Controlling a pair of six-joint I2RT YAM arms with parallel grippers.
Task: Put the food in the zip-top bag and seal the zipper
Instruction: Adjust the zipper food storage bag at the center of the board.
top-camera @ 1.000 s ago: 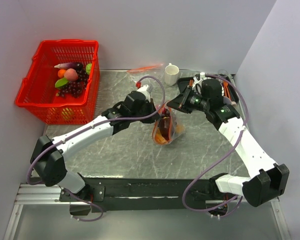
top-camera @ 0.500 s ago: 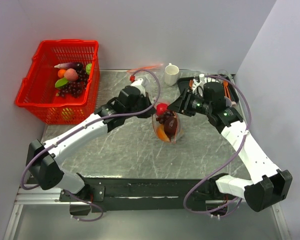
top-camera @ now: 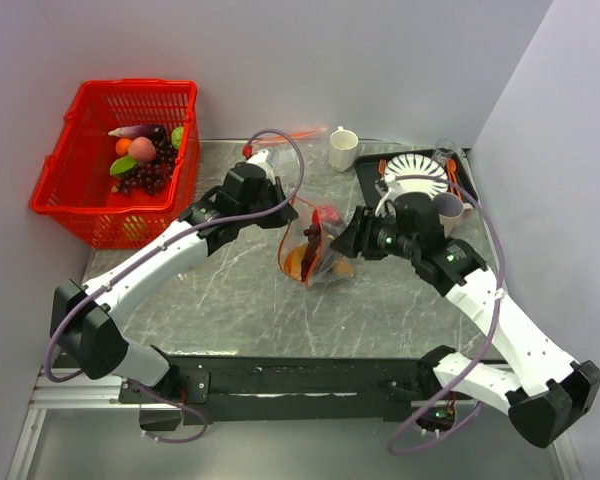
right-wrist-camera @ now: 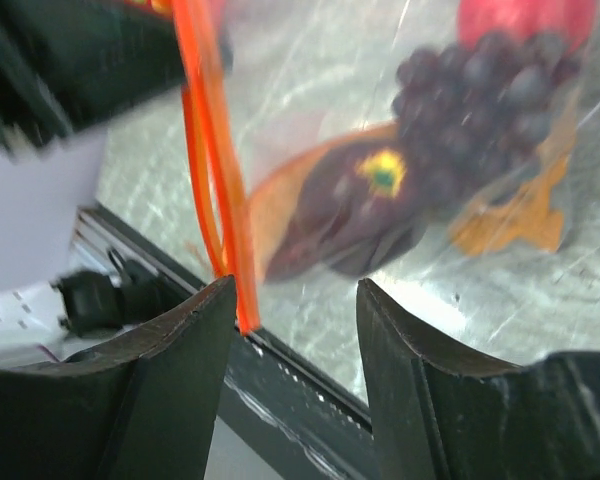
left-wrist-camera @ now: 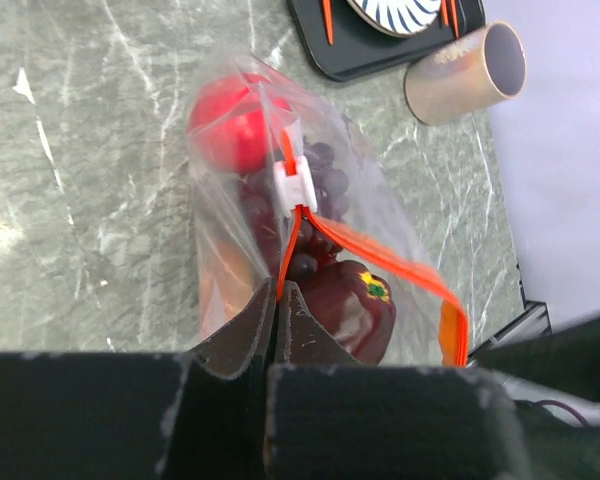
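The food is in and I am at the sealing step. The bag (top-camera: 320, 255) sits at the middle of the table (top-camera: 230, 290), between my two arms, with its mouth lifted toward my left side. Through the clear plastic I can make out the red fruit (left-wrist-camera: 230, 125), the grapes (right-wrist-camera: 480, 90), the orange-brown piece (right-wrist-camera: 515, 225) and a dark maroon piece (left-wrist-camera: 355, 305).

The zipper (left-wrist-camera: 380, 258) is not yet closed. From the left wrist view its two orange strips meet at the white slider (left-wrist-camera: 292, 185) at the far end. From there they part toward me, one running straight and the other bowing out to the side, so the mouth gapes.

My left gripper (left-wrist-camera: 280, 298) is clenched tight on the near end of the straight strip, pinching it between its fingertips and holding that edge of the bag up.

My right gripper (right-wrist-camera: 292, 290) is spread apart and grasps nothing. It hovers just beside the bag on the other side. An orange strip hangs down against the inner face of one finger. That view is blurred, so I cannot say whether it truly touches.

As I judge it, the next move is to bring the right fingers onto the slider or the parted strips. Then I would draw them along the mouth toward the end my left gripper anchors, keeping the strip taut so that the two sides mate.
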